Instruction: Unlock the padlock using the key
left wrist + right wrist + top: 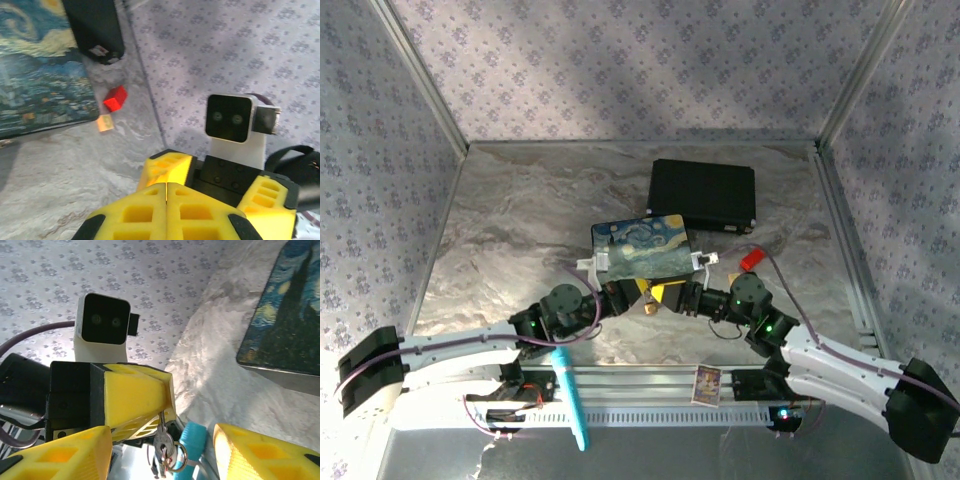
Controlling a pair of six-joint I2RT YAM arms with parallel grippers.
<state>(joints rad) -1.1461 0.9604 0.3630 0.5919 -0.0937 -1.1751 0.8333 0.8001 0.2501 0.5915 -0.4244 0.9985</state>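
The marbled grey desk (pixel 520 220) carried a black rectangular case (pixel 702 195) and, nearer, a flat box (pixel 642 248) painted with a swirling blue night sky. In front of it the two arms met nose to nose. The left claw (pixel 166 192) was clenched, and from its pinch hung what I took for the tiny metal key (pixel 162 445) with its thin silver loop. The right claw (pixel 217 180) stood released, its yellow fingers spread either side of the left one, gripping nothing. A small tan block (pixel 105 122), as I judged it, lay on the desk just beside a little red block (pixel 115 97), apart from both claws. The key hung by a slim hold, so a nudge from the right claw could knock it loose. The right wrist camera caught the dangling key, while the left wrist camera caught the tan block and the red block.
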